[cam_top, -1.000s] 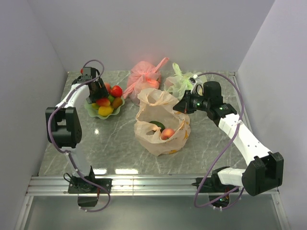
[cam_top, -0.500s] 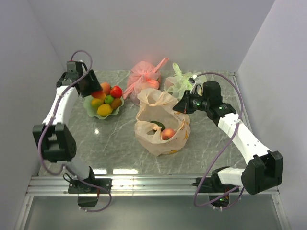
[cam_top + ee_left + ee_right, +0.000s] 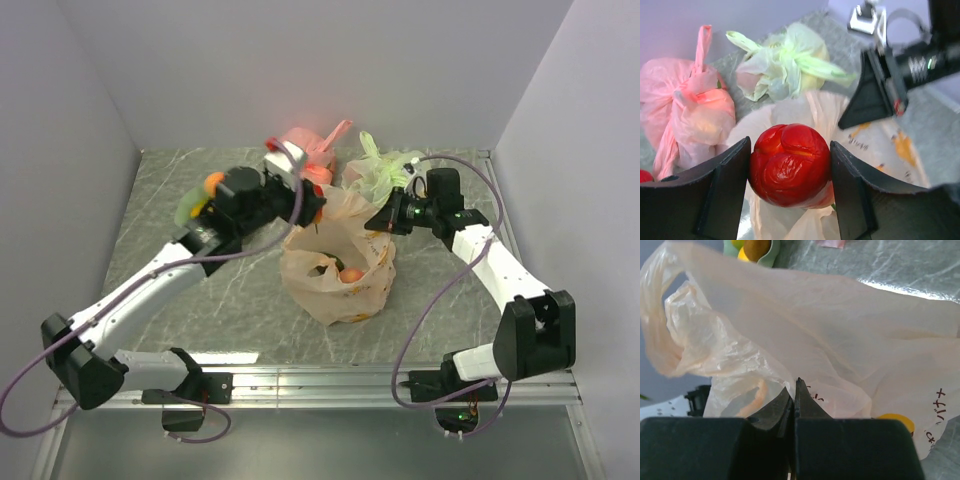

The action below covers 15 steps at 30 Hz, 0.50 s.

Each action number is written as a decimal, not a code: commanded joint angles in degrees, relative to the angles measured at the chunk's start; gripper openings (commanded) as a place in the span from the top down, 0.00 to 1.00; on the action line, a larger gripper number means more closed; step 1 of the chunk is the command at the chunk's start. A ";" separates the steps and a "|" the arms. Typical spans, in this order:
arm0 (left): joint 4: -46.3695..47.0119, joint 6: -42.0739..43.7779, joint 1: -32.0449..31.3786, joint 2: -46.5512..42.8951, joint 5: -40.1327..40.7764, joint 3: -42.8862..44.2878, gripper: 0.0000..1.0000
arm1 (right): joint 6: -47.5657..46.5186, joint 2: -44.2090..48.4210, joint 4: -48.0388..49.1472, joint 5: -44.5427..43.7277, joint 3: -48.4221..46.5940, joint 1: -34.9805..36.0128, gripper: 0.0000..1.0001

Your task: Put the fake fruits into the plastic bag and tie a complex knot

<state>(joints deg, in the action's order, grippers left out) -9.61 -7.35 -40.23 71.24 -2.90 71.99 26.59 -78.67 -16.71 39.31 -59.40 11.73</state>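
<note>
Between the two dark fingers [image 3: 725, 175] of the left gripper [image 3: 308, 203] sits a glossy red fruit [image 3: 790, 165], pinched from both sides. It hangs above the back rim of the plastic bag [image 3: 340, 292], whose mouth stands open. Inside the bag lie a peach fruit [image 3: 350, 274] and, beside it, a dark green fruit [image 3: 325, 266]. On the opposite side, the right gripper [image 3: 794, 390] has its jaws pressed together on a fold of the bag's thin rim, and it holds that edge lifted off the table [image 3: 200, 300]. Behind the bag, near the back wall, rest a tied pink bag [image 3: 695, 110] and a tied light green bag [image 3: 785, 70], close to each other. To the left, partly hidden by the left arm, stands the pale green dish [image 3: 190, 208] with an orange fruit [image 3: 213, 182] in it.
</note>
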 commanded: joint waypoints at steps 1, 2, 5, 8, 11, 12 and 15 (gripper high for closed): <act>10.62 10.94 -5.98 2.49 8.94 -4.04 0.65 | 6.10 -1.57 3.26 4.19 -1.17 -2.15 1.00; 12.05 12.61 -8.61 2.93 10.53 -4.83 0.65 | 6.72 -1.83 3.61 4.72 -0.90 -2.23 1.00; 16.01 16.75 -12.05 5.65 13.88 -7.03 0.59 | 8.04 -2.36 4.58 5.78 -0.11 -2.50 1.00; 14.54 16.85 -13.38 8.38 14.68 -4.85 0.30 | 8.57 -2.80 5.11 6.48 0.42 -2.50 1.00; 9.80 13.60 -13.30 9.09 16.07 -0.03 0.01 | 8.30 -2.98 4.84 6.66 0.42 -2.76 1.00; 6.82 12.99 -13.12 8.92 16.51 1.39 0.01 | 8.13 -3.06 4.67 6.66 0.42 -2.94 1.00; 2.50 11.67 -11.28 6.29 15.90 5.00 0.01 | 7.60 -3.33 4.32 6.83 0.07 -3.03 1.00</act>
<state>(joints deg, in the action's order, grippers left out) -5.48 6.13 -52.82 81.49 10.92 70.98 34.04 -81.38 -14.11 44.77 -59.18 9.21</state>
